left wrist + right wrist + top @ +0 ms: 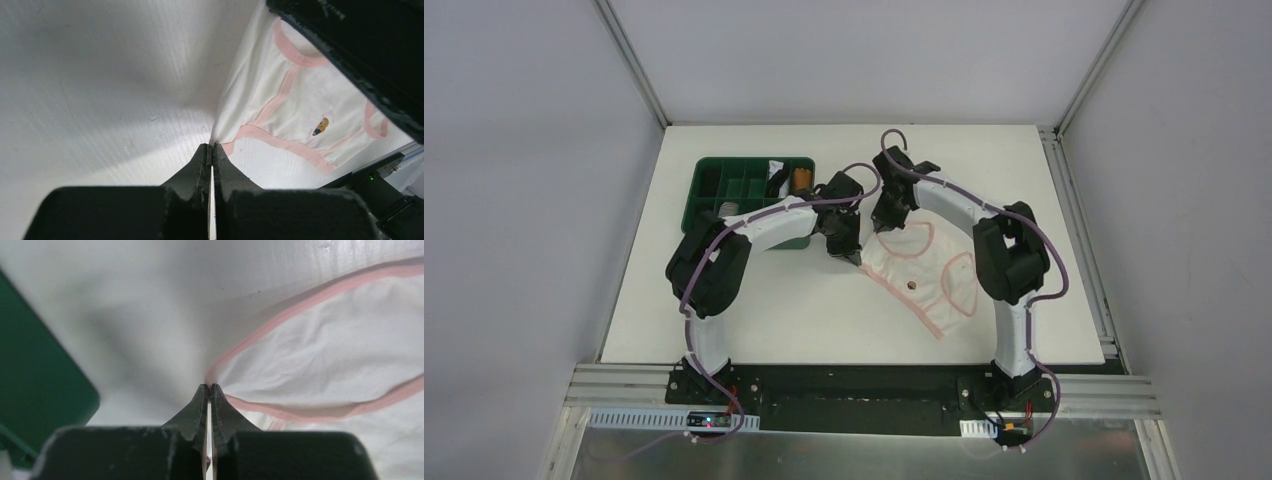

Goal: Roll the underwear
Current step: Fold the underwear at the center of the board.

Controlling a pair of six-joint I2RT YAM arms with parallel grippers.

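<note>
As both arms reach out from the near edge of the white surface (764, 310), a pair of pale underwear (929, 275) with pink edging lies spread flat a little right of centre, its small printed motif (320, 126) facing up. The left tool (853, 258) is clenched on the garment's left corner. Its wrist view shows the pink band pinched between the tips and the cloth drawn up slightly off the surface. Just beyond it, the right tool (881, 231) is clenched too, its tips closed where the pink edging comes to a point at the far corner. It appears to have the hem, though how much fabric it has caught is hard to tell. The two tools sit close together along the same side of the garment, a placing that suits the start of a roll: gripping one edge at two points would let the arms turn it over evenly toward the opposite side. No fold or roll is yet visible in the cloth. Farther back and to the left, a green tray (744, 160) with compartments stands on the surface, an orange roll (801, 178) among its contents; it is probably where the finished roll belongs.
</note>
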